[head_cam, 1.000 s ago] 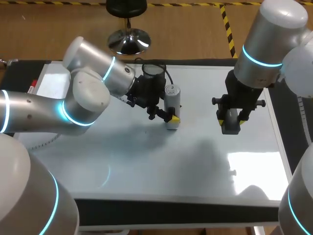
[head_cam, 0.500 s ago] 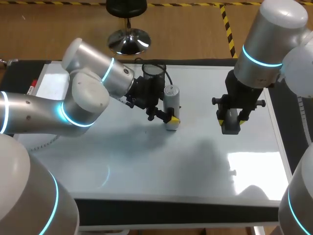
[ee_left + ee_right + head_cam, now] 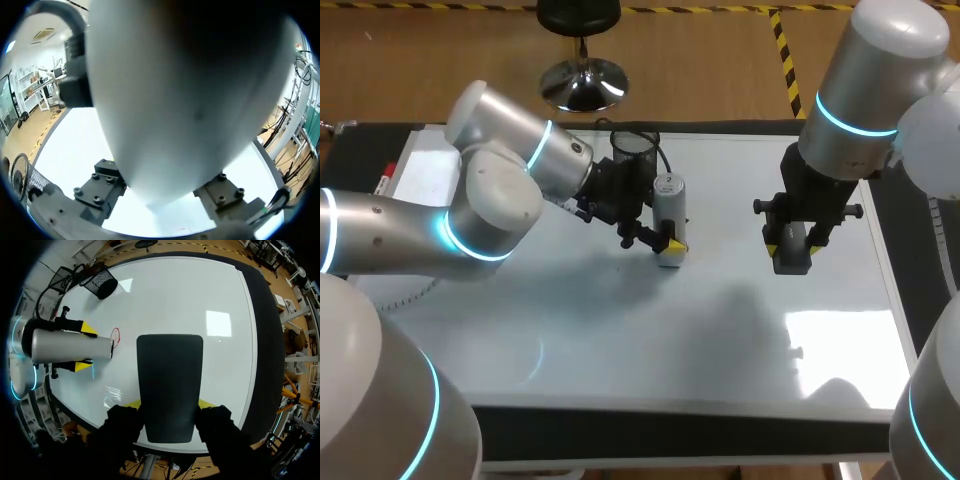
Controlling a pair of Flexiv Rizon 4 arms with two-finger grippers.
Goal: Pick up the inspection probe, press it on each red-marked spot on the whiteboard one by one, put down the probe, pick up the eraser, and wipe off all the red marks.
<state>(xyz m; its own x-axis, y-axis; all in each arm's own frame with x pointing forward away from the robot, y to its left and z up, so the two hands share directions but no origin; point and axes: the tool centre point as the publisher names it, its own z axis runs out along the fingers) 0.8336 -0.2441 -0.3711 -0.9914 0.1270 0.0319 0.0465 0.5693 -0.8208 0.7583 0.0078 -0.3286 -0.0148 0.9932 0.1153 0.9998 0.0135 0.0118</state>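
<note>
The probe [image 3: 669,205] is filling nearly the whole left wrist view. The left tool [image 3: 670,246] is showing there only as two dark finger bases either side of the pale body, with its yellow tips hidden and the probe's lower end in view. In the head and right wrist views that tool is pinching the probe from two sides, one yellow tip on each flank. The probe is standing roughly upright over the whiteboard [image 3: 620,320], near the middle of its far half. Whether its lower end is pressing on the surface is not showing clearly. One red ring [image 3: 116,334] is appearing in the right wrist view, just beside the probe's end, but I cannot make it out in the head view. The right tool [image 3: 791,246] is hanging over the right part of the board and clamping the one dark eraser [image 3: 792,264] between its fingers. In its own wrist view the eraser is covering the board beneath it. One black mesh cup [image 3: 633,150] is sitting at the far edge behind the left tool, partly blocked by the wrist. One bright patch of glare is lying at the far left corner of the whiteboard [image 3: 670,432], with something small and red beside it, too small to name.
</note>
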